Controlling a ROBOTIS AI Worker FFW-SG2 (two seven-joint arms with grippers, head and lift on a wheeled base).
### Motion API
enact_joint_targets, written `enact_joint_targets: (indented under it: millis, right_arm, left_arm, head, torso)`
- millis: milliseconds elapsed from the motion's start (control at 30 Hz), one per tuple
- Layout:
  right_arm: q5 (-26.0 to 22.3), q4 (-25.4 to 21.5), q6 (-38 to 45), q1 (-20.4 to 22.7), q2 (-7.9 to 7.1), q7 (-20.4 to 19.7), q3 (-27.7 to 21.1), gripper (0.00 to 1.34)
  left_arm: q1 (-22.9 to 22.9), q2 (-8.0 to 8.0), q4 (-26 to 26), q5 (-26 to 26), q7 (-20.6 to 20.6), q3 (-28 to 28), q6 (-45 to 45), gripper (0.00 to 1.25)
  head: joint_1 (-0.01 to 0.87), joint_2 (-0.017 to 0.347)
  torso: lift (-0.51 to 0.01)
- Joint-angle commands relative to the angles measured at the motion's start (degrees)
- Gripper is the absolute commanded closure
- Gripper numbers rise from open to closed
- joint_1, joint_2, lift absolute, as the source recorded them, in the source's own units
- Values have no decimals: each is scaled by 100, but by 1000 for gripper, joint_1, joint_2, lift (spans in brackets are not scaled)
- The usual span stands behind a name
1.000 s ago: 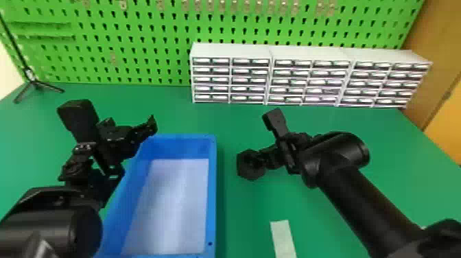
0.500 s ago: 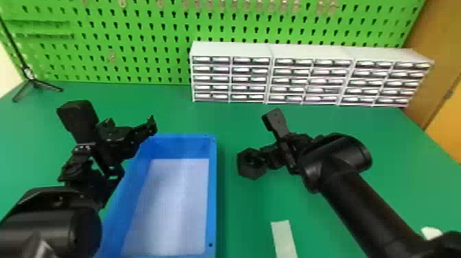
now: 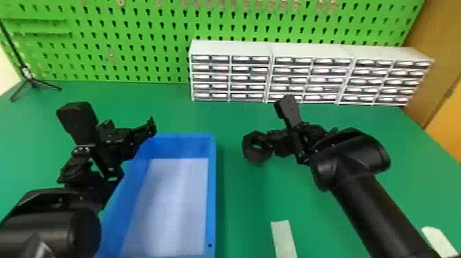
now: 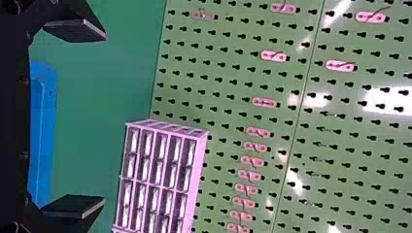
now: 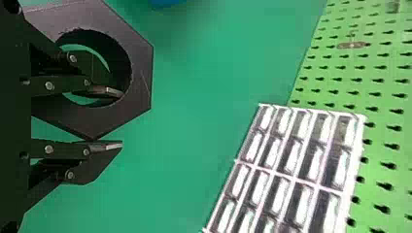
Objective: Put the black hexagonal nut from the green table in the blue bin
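Note:
Just right of the blue bin [image 3: 212, 192], my right gripper [image 3: 271, 142] is shut on the black hexagonal nut [image 3: 255, 156], over the green table [image 3: 247, 206]. In the right wrist view one finger of the right gripper [image 5: 109, 119] passes through the hole of the nut [image 5: 138, 73] and the other lies against its outer side, pinching the nut's wall. The left gripper [image 3: 151, 127] is parked over the bin's left side; in the left wrist view the left gripper [image 4: 75, 119] is open with nothing between its fingers, the bin [image 4: 43, 136] partly showing behind.
White drawer units [image 3: 267, 48] stand along the green pegboard [image 3: 137, 44] at the back. A small black tripod [image 3: 31, 80] is at the far left. Pale strips [image 3: 284, 236] lie near the table's front, one [image 3: 437, 240] beside the right forearm.
The right forearm has shifted slightly, while its gripper, with the nut in it, has risen off the table. The left arm has not visibly moved.

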Motion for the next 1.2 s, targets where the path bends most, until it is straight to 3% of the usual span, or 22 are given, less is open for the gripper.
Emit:
enact_joint_targets:
  millis: [0, 133, 400, 533, 767, 967, 1167]
  right_arm:
    - [17, -462, -81, 169, -46, 0, -154, 992]
    - [26, -1024, -274, 423, -90, -44, -418, 992]
    - [-405, -2114, -881, 960, -169, -597, -963, 992]
    - [-686, -2475, -1136, 1170, -231, -931, -989, 992]
    - [-1486, -2668, -1918, 1478, -354, -1318, -655, 992]
    - [-2233, -2721, -2261, 1566, -327, -1327, -365, 992]
    - [-2778, -2826, -2261, 1434, -468, -1327, 285, 992]
  left_arm:
    - [1, -2, 0, 0, 0, 9, 0, 99]
    - [18, -2, 0, 0, -9, 27, 0, 99]
    - [45, -2, -18, 9, -9, 44, 0, 99]
    - [45, -2, -9, 9, 0, 44, 0, 99]
    - [54, -2, -9, 9, -9, 53, 0, 99]
    - [62, -2, -9, 9, -9, 53, 0, 99]
    - [54, -2, -9, 9, -9, 53, 0, 99]
  head:
    - [692, 8]
    - [692, 8]
    - [692, 8]
    - [692, 8]
    - [692, 8]
    - [692, 8]
    - [692, 8]
  torso:
    - [-97]
    - [-97]
    - [-97]
    - [-97]
    - [-97]
    - [-97]
    - [-97]
